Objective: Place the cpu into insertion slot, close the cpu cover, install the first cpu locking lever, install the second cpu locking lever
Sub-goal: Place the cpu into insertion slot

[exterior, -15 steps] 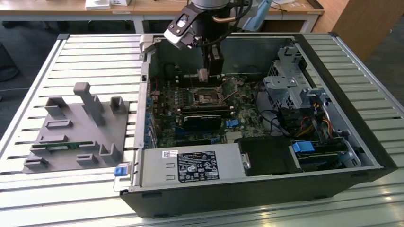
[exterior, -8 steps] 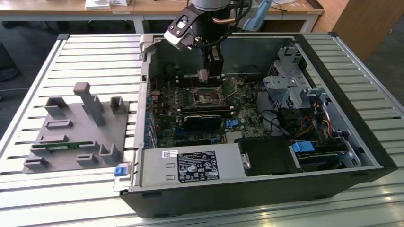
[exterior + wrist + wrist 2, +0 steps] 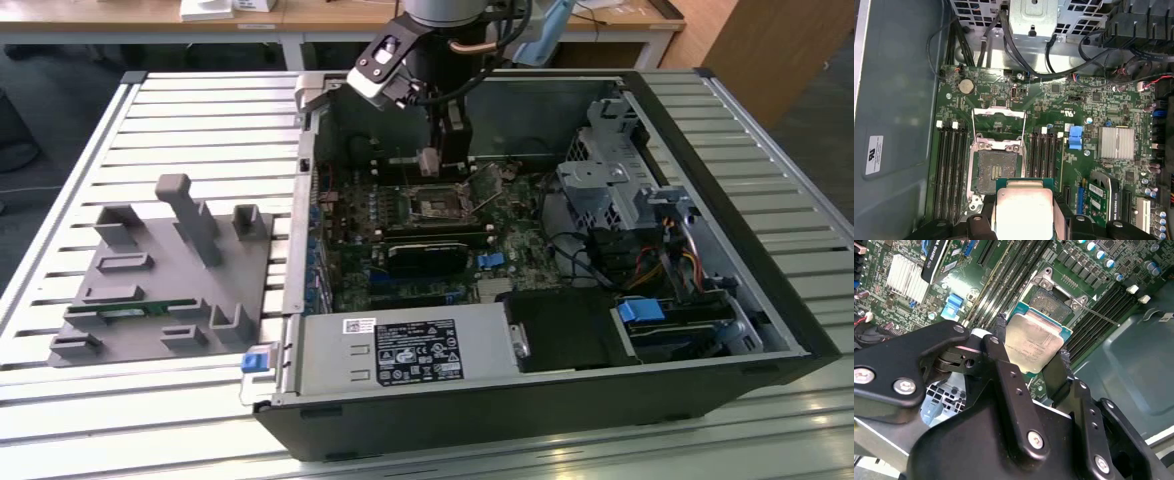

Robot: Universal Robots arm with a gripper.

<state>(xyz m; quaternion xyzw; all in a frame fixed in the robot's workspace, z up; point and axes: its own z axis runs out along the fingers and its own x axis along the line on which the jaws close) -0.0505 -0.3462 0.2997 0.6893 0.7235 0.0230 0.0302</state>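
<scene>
My gripper (image 3: 433, 166) hangs inside the open computer case, shut on the cpu (image 3: 1033, 342), a flat square chip with a dull silver top. Its black fingers (image 3: 1000, 329) clamp two opposite edges of the chip. The cpu (image 3: 1023, 212) hovers a little above the green board, beside the insertion slot (image 3: 996, 171) and partly overlapping one edge of it. The insertion slot (image 3: 1050, 301) is a square socket with a dark, bare centre. The cpu cover (image 3: 999, 119), a thin metal frame, stands swung open at the socket's far side. A thin lever rod (image 3: 1100, 316) sticks out from the socket.
Long memory slots (image 3: 951, 170) flank the socket on both sides. A black card (image 3: 430, 255) lies just below the socket, and a finned heat sink (image 3: 1115, 142) sits further along. Cables and a drive cage (image 3: 621, 190) fill the exterior view's right. A grey fixture (image 3: 167, 270) stands outside the case.
</scene>
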